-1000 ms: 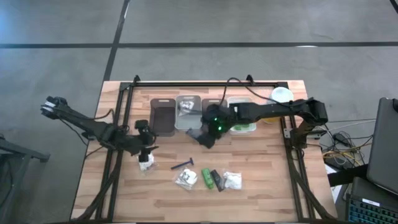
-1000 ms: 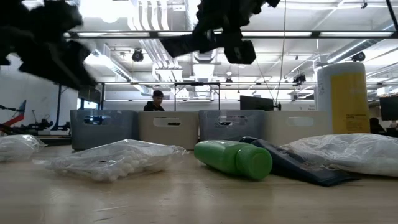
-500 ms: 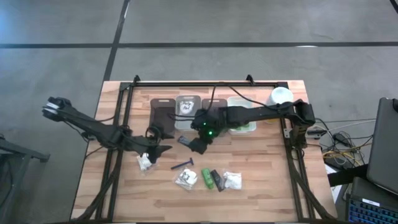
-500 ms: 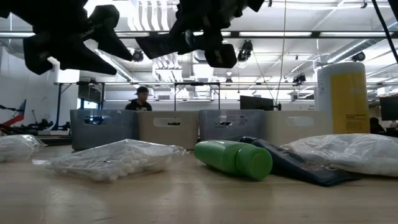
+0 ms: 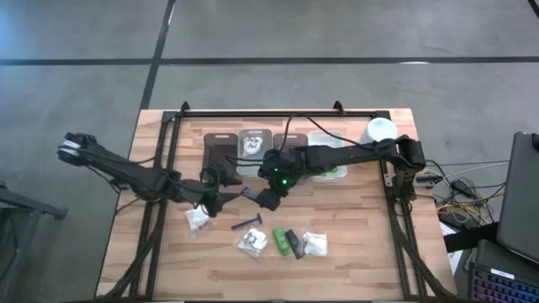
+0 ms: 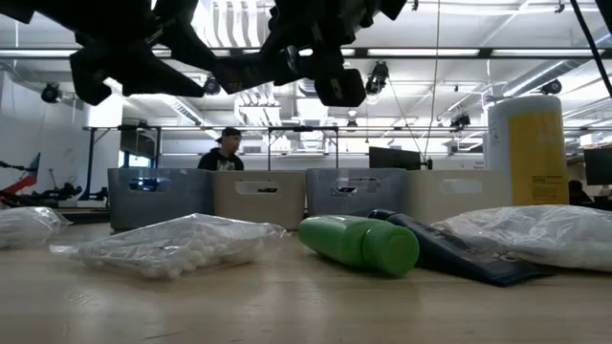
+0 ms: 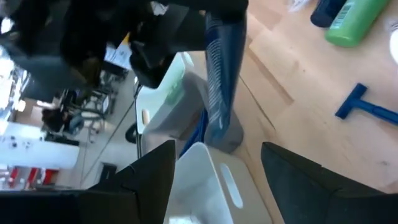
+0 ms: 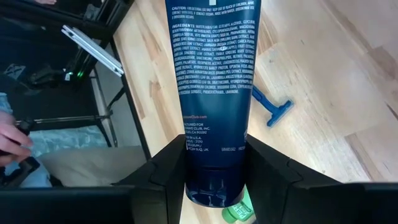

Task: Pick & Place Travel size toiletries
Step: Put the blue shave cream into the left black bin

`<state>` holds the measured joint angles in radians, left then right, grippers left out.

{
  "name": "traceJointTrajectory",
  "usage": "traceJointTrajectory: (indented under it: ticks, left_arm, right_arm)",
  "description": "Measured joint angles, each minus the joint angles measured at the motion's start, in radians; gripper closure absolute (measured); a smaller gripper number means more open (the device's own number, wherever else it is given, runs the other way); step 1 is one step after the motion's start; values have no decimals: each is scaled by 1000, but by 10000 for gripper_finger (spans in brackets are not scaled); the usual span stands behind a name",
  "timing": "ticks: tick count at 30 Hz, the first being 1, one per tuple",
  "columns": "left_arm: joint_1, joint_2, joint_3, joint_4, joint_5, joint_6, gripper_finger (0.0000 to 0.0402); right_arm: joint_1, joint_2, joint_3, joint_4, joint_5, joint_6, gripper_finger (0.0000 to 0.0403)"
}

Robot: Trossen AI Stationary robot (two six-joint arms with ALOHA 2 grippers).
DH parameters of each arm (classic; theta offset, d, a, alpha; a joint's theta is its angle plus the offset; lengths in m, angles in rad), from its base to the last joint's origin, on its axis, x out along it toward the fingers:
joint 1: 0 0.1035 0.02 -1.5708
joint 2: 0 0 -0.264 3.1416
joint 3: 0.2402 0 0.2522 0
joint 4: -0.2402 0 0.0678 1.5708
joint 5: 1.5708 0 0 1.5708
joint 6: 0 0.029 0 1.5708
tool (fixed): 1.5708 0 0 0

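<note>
Right pincer (image 8: 217,171) clenched on glossy dark-blue tube (image 8: 214,74) w/ fine print; left pincer (image 7: 214,180) released.

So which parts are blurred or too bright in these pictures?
Low view: ceiling lights glare, both arms are dark silhouettes, and the near green bottle is soft. Left wrist view: its own fingers are blurred and the room behind is washed out. Right wrist view: the print on the tube is sharp.

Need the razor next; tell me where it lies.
High view: the razor lies mid-table, between the white packet on its left and the packet nearer the front edge.
</note>
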<state>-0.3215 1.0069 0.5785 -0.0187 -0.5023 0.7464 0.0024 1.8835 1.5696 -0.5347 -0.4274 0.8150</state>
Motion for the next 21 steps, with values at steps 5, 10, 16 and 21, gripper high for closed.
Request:
traceJointTrajectory:
  ticks: [5,10,16,21]
  left_arm:
    - [8,60,0,65,32,47,159]
    - [25,121,37,73,30,47,172]
    - [38,173,76,71,30,62,227]
    - [39,195,104,52,17,67,280]
  right_arm:
    - [-1,0,0,3,0,-2,281]
    - [-1,0,0,18,0,1,277]
    - [0,0,0,18,0,20,274]
    - [-1,0,-2,18,7,33,280]
